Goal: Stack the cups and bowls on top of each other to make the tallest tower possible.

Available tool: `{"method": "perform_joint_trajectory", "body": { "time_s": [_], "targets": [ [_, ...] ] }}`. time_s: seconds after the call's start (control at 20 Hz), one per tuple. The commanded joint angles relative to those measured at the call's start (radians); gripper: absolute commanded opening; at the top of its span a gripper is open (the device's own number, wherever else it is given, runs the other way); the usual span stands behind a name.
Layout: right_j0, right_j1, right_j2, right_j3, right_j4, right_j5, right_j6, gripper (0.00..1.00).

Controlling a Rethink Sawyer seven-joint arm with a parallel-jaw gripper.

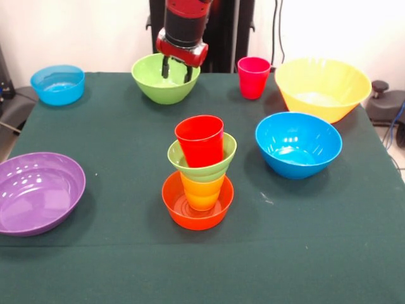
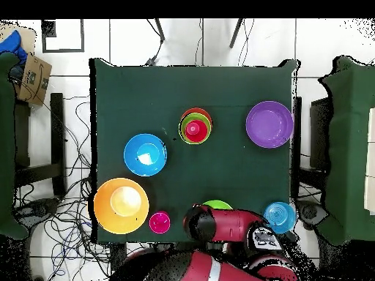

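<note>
tool hangs inside the far green bowl, fingers spread fully, one by the inner wall; no grip visible, bowl sits on the table. tower stands mid-table: orange bowl, yellow-orange cup, small green bowl, red cup on top, leaning slightly. loose pieces: pink cup far right of the green bowl, yellow bowl far right, blue bowl right of the tower, small blue bowl far left, purple bowl near left. judgement: bowls are light, stiff, glossy and likely slippery; pinch the rim, one finger inside, one outside. a tilted tower may topple under a wide bowl.
</note>
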State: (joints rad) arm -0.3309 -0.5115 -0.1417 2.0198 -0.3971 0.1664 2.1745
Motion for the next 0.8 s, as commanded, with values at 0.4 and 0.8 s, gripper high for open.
{"method": "perform_joint_trajectory", "body": {
  "time_s": [0.4,0.8],
  "targets": [
    [0.059,0.089,0.024,0.04,0.105,-0.198,0.192,1.0],
    [0.041,0.053,0.032,0.039,0.111,-0.14,0.152,1.0]
  ]
}}
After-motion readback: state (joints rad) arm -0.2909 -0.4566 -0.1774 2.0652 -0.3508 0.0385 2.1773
